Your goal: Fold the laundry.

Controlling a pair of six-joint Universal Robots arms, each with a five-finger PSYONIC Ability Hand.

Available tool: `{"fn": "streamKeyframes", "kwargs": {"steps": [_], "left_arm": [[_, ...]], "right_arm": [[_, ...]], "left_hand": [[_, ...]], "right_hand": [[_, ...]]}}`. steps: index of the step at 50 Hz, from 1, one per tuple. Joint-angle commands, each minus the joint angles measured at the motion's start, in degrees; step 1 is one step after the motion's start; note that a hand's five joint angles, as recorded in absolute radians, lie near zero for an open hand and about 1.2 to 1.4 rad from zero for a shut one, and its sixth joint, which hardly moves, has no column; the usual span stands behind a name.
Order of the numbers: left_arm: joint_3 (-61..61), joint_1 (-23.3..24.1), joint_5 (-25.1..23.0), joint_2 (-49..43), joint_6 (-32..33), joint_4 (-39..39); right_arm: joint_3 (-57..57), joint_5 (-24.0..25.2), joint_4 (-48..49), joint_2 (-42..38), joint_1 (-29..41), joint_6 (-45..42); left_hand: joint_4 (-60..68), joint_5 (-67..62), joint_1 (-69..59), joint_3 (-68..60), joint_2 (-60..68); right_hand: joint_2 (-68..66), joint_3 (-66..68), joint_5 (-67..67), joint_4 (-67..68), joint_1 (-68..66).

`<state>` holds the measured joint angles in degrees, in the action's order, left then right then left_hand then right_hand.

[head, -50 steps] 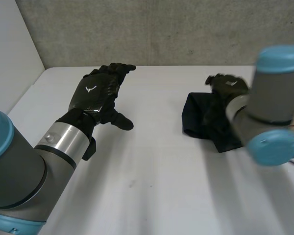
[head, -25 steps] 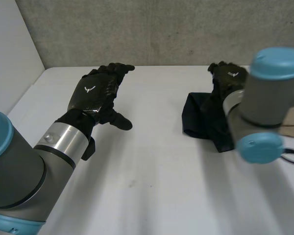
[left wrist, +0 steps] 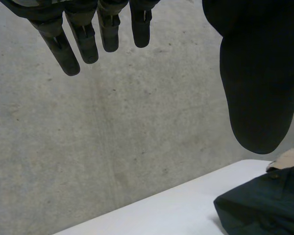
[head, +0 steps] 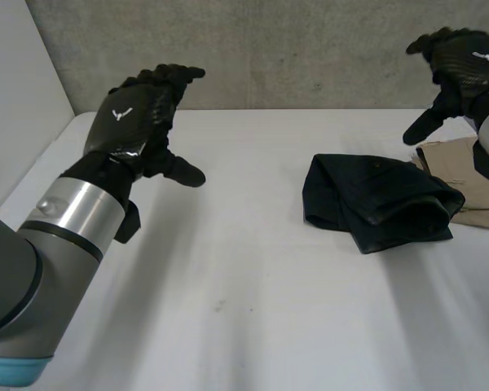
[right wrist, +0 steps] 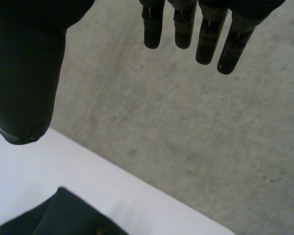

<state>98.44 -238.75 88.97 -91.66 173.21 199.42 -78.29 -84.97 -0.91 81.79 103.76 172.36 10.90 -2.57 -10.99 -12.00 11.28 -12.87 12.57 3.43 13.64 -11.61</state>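
A dark navy garment [head: 375, 201] lies folded into a thick bundle on the white table [head: 253, 277], right of centre; its edge appears below the left hand [left wrist: 257, 208] and below the right hand [right wrist: 54, 218]. A beige garment [head: 473, 175] lies folded just behind it at the table's right edge. My left hand [head: 138, 122] hovers raised over the far left of the table, fingers [left wrist: 83, 34] straight and apart from the thumb, holding nothing. My right hand [head: 460, 65] is lifted high above the beige garment, fingers [right wrist: 206, 34] straight, empty.
A grey concrete wall [head: 293, 49] stands directly behind the table. A white side panel [head: 16, 90] borders the table at the left. The bare white tabletop stretches across the middle and front.
My right hand has risen off the dark garment and moved up and to the right, uncovering the beige garment. My left hand has lifted and shifted a little to the left.
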Motion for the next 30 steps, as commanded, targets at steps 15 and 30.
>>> {"fn": "streamKeyframes", "kwargs": {"steps": [15,30], "left_arm": [[-5.1,-2.9,3.2,0.3,0.5,-10.8],[-3.9,-2.8,3.1,0.3,0.6,-10.5]], "right_arm": [[-1.1,0.1,-0.1,1.6,0.5,-4.8],[-1.0,0.2,-0.1,1.4,0.2,-5.9]], "left_hand": [[-0.7,2.4,0.8,1.8,-1.1],[-0.7,2.4,0.8,1.8,-1.1]], "right_hand": [[2.9,-2.6,-3.4,-3.6,1.6],[2.9,-2.6,-3.4,-3.6,1.6]]}}
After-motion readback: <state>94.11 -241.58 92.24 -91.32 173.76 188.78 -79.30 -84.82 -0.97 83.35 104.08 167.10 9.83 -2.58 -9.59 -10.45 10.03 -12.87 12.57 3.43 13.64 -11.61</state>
